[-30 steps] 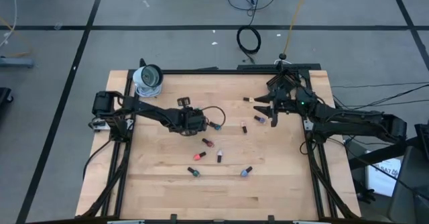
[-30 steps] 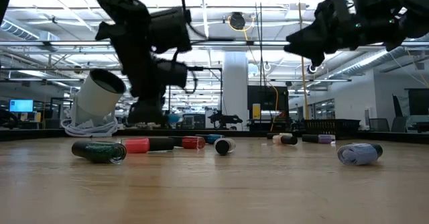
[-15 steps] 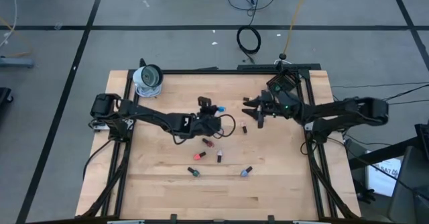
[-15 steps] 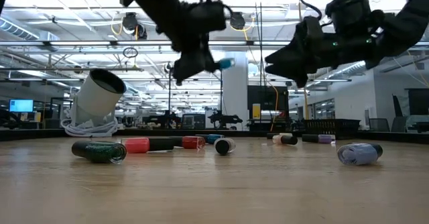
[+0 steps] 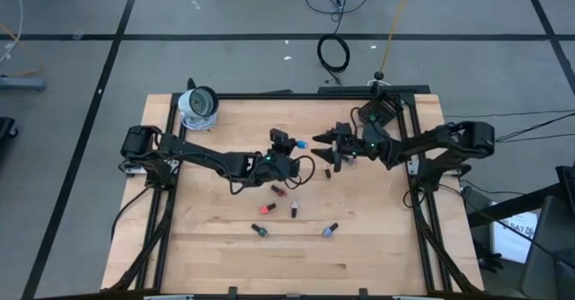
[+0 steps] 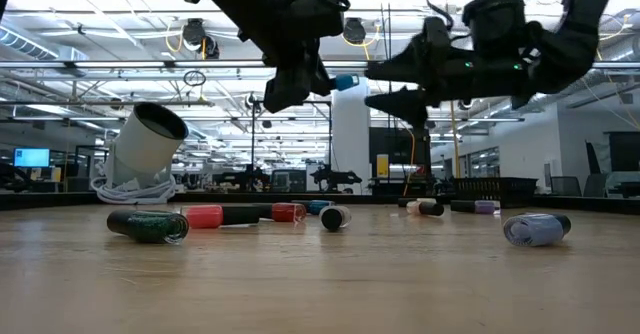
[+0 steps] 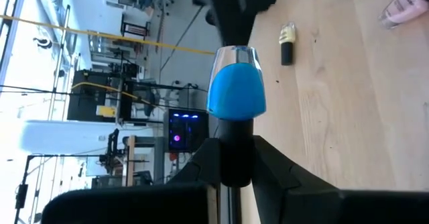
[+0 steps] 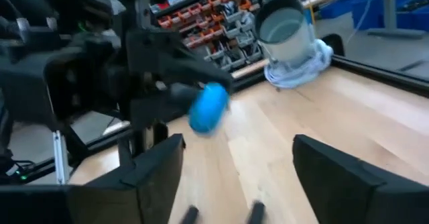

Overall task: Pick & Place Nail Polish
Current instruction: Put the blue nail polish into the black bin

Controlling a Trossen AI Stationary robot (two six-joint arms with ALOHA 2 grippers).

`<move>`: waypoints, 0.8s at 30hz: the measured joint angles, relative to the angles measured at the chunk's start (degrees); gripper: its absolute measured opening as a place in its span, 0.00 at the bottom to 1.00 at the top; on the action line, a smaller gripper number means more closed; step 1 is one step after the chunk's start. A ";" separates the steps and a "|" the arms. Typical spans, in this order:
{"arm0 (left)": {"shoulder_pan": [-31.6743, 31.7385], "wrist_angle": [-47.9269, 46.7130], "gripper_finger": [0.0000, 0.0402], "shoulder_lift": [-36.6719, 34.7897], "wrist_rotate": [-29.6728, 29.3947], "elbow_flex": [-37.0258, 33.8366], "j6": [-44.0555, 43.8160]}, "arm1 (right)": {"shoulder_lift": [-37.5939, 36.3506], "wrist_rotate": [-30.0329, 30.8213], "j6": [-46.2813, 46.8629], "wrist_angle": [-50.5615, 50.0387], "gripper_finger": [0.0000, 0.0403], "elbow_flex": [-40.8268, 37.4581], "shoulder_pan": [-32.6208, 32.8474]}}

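My left gripper (image 5: 282,149) hangs over the middle of the table, shut on a blue nail polish bottle (image 7: 236,93) with a dark cap. My right gripper (image 5: 322,145) is open and about level, just to the bottle's right, pointing at it. Its fingers (image 8: 157,167) stand apart, short of the bottle (image 8: 208,108), and touch nothing. More nail polish bottles lie on their sides on the wood: two red (image 5: 279,190), (image 5: 266,208), a dark purple (image 5: 294,208), a green (image 5: 260,231), a pale blue (image 5: 331,230). My left gripper pinches the bottle's dark cap (image 7: 236,131) between its two fingers. They come from the table's left, slanting slightly down, and lie along the bottle. The blue glass body (image 6: 345,81) sticks out past the fingertips toward my right gripper. The bottle is lifted clear of the table.
A white cylinder (image 5: 199,105) on a coil of white cord sits at the table's far left corner. A beige bottle (image 7: 287,39) and a pink one (image 7: 402,6) lie on the wood beyond the held bottle. A black frame rail (image 5: 305,95) runs along the far edge.
My left gripper has risen from near the table with the blue bottle, gone toward the right edge, and tipped from pointing down to nearly level, then kept still. My right gripper has come down and leftward toward the bottle and opened wider.
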 joint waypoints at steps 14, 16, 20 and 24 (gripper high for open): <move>0.02 0.13 0.09 0.00 0.02 0.00 0.39 | 4.88 0.08 0.86 -4.42 0.64 8.94 2.36; 0.02 0.17 0.10 0.00 0.04 0.00 0.35 | 6.10 0.06 1.03 -4.11 0.64 10.19 2.37; 0.02 1.15 0.10 0.00 0.07 0.00 0.39 | 7.70 0.07 1.25 -4.40 0.63 10.92 2.35; 0.02 1.75 0.09 0.00 1.63 0.00 0.67 | 8.04 0.07 1.27 -4.34 0.63 11.23 2.35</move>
